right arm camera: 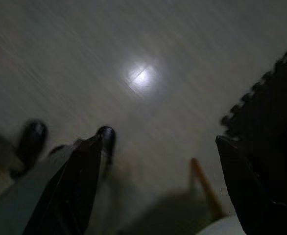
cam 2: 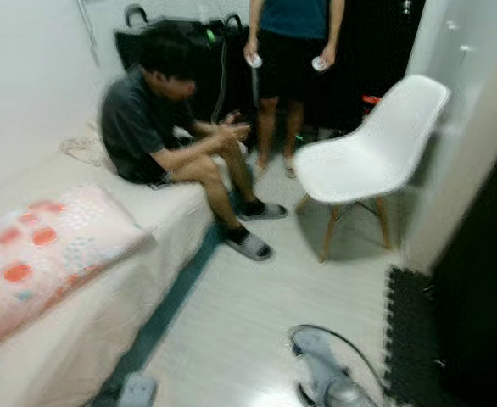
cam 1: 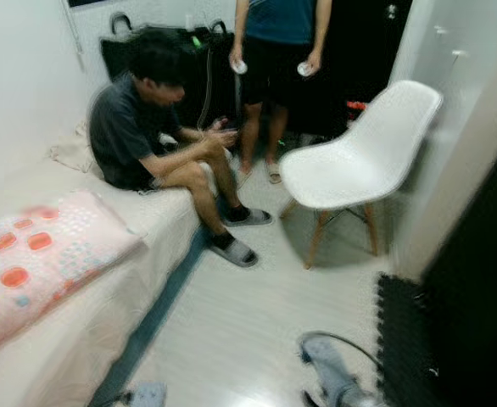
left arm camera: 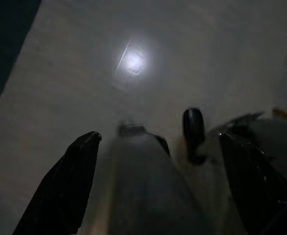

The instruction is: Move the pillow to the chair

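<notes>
1. Left eye view. The pillow (cam 1: 36,254), pink with red and pale spots, lies on the bed (cam 1: 104,331) at the robot's left, untouched. A seated person (cam 1: 159,140) occupies the bed's far end, feet on the floor (cam 1: 248,314); a standing person (cam 1: 278,51) is beyond. The white chair (cam 1: 359,161) stands empty, well apart from the pillow. Risk: the route from bed to chair passes near the seated person's legs, so a carried pillow or swinging arm could strike them.
2. Right eye view. Same scene. A black foam mat (cam 2: 418,331) lies beside the chair; its edge could catch a foot. The picture is blurred, so a reach aimed now might miss the pillow.
3. Left wrist view. The left tool (left arm camera: 158,181) hangs over the floor, fingers spread wide, holding nothing.
4. Right wrist view. The right tool (right arm camera: 158,186) likewise hangs wide and empty, near the mat's toothed edge. One tool alone may let the soft pillow sag and slip.
</notes>
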Robot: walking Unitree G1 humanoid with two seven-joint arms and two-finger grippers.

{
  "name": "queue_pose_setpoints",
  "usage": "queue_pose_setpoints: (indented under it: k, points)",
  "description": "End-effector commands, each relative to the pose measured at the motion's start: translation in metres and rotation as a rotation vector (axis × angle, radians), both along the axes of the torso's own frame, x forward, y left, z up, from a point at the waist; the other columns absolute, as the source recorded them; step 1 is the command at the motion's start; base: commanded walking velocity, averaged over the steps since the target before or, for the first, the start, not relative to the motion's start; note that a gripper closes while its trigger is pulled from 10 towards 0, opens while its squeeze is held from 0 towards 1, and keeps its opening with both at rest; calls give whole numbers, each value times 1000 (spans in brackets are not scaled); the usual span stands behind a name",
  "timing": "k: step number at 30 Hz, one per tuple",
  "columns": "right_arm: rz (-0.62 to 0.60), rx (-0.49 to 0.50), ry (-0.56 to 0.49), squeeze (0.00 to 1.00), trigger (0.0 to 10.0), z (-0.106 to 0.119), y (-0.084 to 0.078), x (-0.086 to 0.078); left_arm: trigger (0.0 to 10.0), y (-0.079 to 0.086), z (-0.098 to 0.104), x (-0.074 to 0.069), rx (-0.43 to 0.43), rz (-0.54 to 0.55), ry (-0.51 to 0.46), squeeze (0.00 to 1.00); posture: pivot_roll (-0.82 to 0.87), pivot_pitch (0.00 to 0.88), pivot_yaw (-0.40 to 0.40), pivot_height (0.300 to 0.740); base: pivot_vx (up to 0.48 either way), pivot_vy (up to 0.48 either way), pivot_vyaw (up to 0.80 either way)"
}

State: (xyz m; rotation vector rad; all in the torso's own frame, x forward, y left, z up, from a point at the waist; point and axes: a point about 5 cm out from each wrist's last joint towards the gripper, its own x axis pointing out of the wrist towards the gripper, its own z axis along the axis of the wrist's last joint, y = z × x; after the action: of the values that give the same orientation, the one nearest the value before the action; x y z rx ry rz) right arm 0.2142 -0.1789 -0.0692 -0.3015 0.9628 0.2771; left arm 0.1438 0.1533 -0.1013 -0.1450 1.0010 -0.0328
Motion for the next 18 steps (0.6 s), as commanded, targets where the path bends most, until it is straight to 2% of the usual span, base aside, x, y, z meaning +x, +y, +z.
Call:
queue_pose_setpoints:
  k: [1, 10, 18]
  points:
    - [43, 16, -15, 0, 10000, 2, 12, 5, 10000, 4, -3, -9, 9, 28, 30, 0, -51, 13, -21, 740, 307, 0, 0]
    - [115, -4, -28, 0, 10000, 4, 15, 8, 10000, -3, -5, -13, -3, 43, 37, 0, -40, 21, -39, 740, 307, 0, 0]
    - [139, 1, -22, 0, 10000, 3, 17, 7, 10000, 2, -6, -17, 3, 50, 48, 0, -38, 24, -39, 740, 307, 0, 800]
